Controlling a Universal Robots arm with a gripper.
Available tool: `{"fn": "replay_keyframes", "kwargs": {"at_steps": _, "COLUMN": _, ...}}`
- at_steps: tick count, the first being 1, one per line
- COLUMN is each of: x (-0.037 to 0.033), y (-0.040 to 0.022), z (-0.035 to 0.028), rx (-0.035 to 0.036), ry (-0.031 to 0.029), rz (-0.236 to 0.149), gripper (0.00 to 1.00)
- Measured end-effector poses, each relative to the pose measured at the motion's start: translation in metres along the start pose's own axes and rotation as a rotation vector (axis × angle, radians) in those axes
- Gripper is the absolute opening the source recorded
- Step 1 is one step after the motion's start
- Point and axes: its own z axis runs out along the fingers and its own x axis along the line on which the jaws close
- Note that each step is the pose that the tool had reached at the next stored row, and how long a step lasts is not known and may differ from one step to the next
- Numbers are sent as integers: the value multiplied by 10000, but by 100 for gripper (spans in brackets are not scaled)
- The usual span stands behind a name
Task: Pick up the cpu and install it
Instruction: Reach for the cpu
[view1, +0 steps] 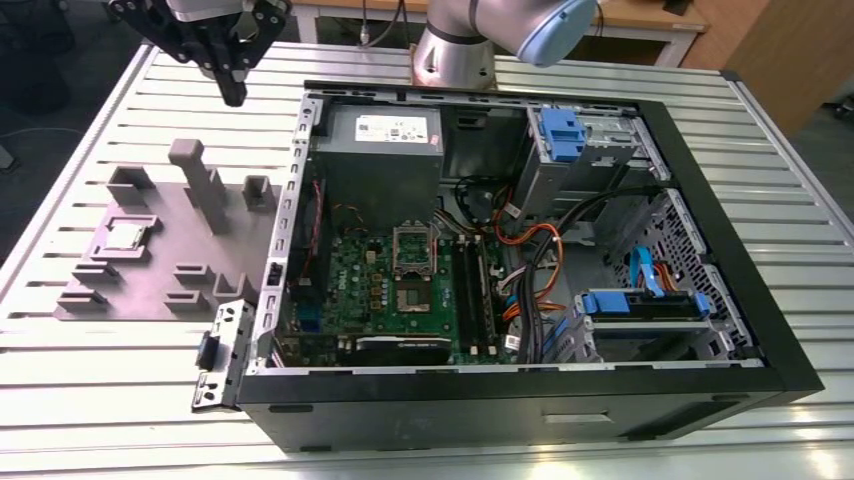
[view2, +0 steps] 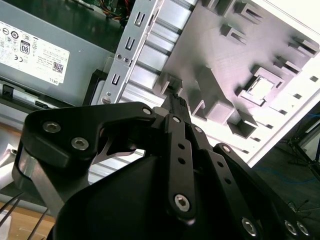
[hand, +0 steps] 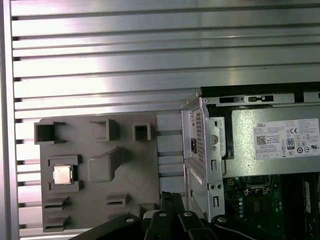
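Looking down through the exterior view, I see the jaws hanging above the slatted aluminium tabletop (view1: 80, 400), past the far edge of the grey fixture plate (view1: 160, 285) and toward the exterior view's left of the open computer case (view1: 534, 420). They are pressed together with nothing between them. In the second wrist view the dark links run down to one closed tip, which points at the fixture plate (view2: 210, 45) beside one of its raised blocks.

The cpu (view1: 127, 235) lies flat in a square pocket of the plate, on the side away from the case and well apart from the jaws. In the first wrist view the cpu (hand: 63, 174) shows its silvery top and pale rim, framed by the grey walls of its pocket. In the second wrist view the cpu (view2: 261, 86) sits in the same recess.

The case lies on its side with the panel off. Inside it I see the green motherboard (view1: 380, 290) with a silver socket frame (view1: 414, 250) near its middle. The grey power supply (view1: 380, 135) fills the far corner, nearest the jaws. The arm's base (view1: 454, 50) stands on the tabletop behind the case.
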Motion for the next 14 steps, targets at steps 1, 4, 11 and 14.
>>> {"fn": "replay_keyframes", "kwargs": {"at_steps": 1, "x": 4, "y": 0, "z": 0, "rx": 0, "ry": 0, "rz": 1, "gripper": 11}}
{"fn": "replay_keyframes", "kwargs": {"at_steps": 4, "x": 18, "y": -1, "z": -1, "rx": 0, "ry": 0, "rz": 0, "gripper": 11}}
{"fn": "replay_keyframes", "kwargs": {"at_steps": 11, "x": 39, "y": -3, "z": -1, "rx": 0, "ry": 0, "rz": 0, "gripper": 11}}
{"fn": "replay_keyframes", "kwargs": {"at_steps": 14, "x": 45, "y": -3, "z": -1, "rx": 0, "ry": 0, "rz": 1, "gripper": 11}}
